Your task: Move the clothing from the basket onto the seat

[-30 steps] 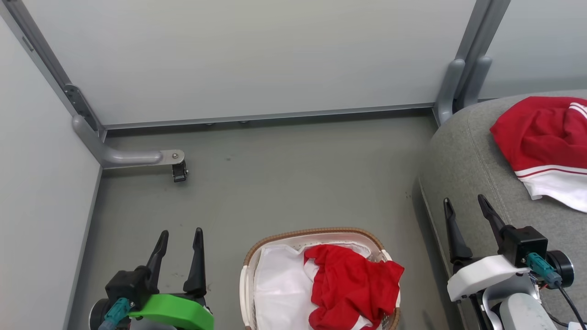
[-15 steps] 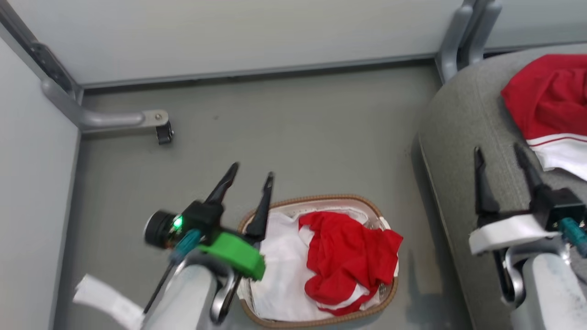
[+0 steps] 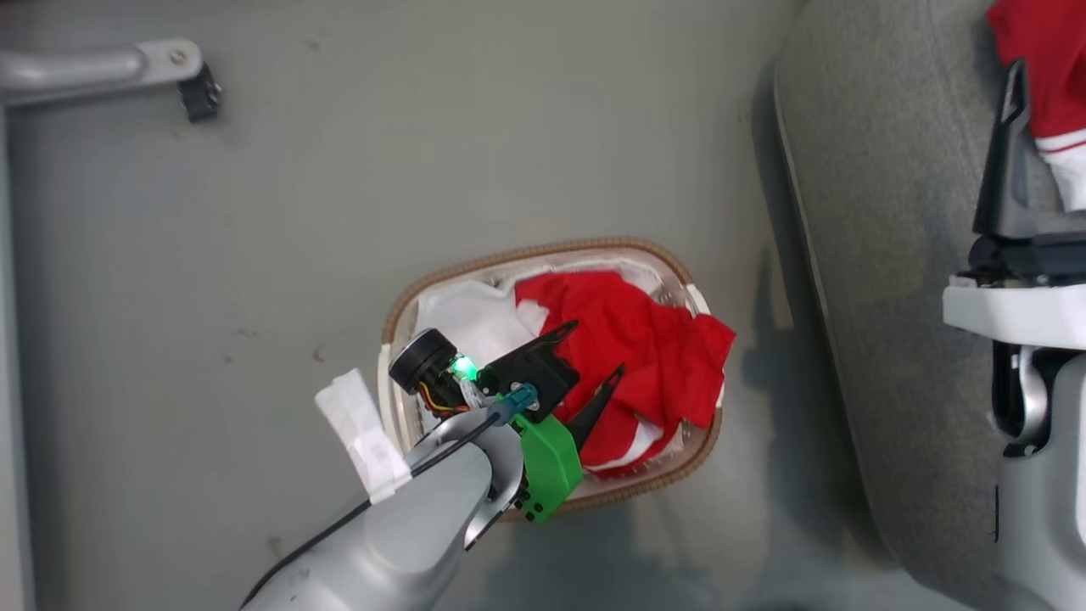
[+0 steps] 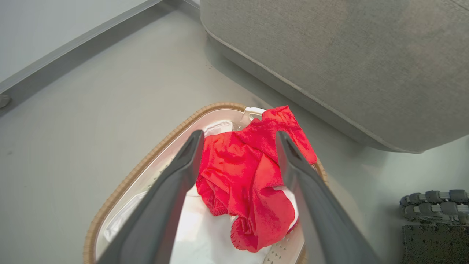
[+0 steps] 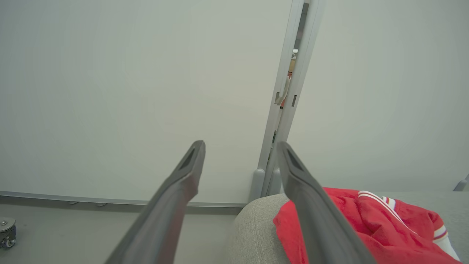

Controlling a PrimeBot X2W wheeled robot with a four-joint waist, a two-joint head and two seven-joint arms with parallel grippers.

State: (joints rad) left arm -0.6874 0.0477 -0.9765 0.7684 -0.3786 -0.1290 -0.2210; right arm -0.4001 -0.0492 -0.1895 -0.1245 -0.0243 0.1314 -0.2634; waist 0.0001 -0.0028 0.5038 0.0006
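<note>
I see the grey floor (image 3: 424, 170) carrying the basket (image 3: 475, 265) near the middle, the seat (image 3: 882, 212) standing to its right (a red garment (image 3: 1039, 51) lies on that cushion), and a partition foot (image 3: 102, 66) at far left.

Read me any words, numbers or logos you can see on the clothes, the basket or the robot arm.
No text can be read.
Crumpled red garment in the basket: plain cloth, no print showing.
Striped red garment on the seat: white stripes, no lettering showing.
White tape on the left forearm: looks blank.
</note>
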